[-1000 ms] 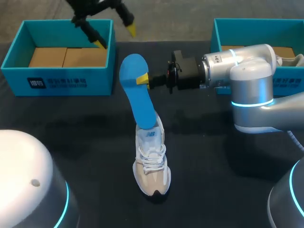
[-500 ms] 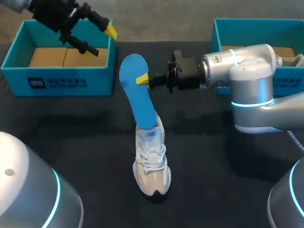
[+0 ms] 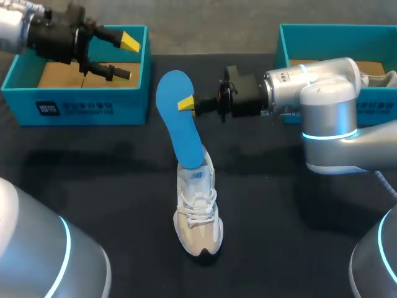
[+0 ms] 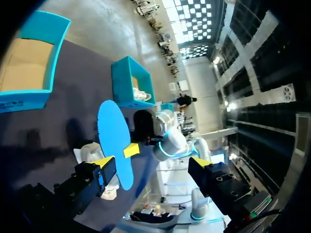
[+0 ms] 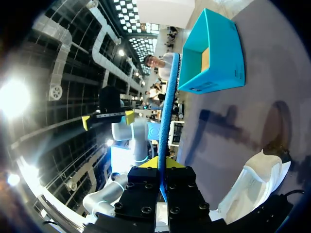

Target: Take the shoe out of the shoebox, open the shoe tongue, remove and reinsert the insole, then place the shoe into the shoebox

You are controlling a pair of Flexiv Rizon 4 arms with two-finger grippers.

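A white and beige shoe [image 3: 198,214] stands on the dark table, toe toward the front edge. A blue insole [image 3: 177,121] rises from its opening, tilted back and left. My right gripper [image 3: 188,104] comes in from the right and is shut on the insole's edge; in the right wrist view the insole [image 5: 168,111] runs edge-on between its fingers, with the shoe [image 5: 255,182] beside and below. My left gripper [image 3: 126,58] hangs open over the left shoebox [image 3: 80,105], holding nothing. In the left wrist view the insole [image 4: 112,133] and the shoe [image 4: 87,153] lie ahead of its spread fingers [image 4: 104,164].
The left shoebox is teal, with brown cardboard inside. A second teal box [image 3: 322,34] at the back right holds another shoe [image 3: 386,78] and is partly hidden by my right arm [image 3: 322,105].
My left arm has swung left and turned, from the left box's right wall to over its middle, still open. The right gripper, insole and shoe have not moved.
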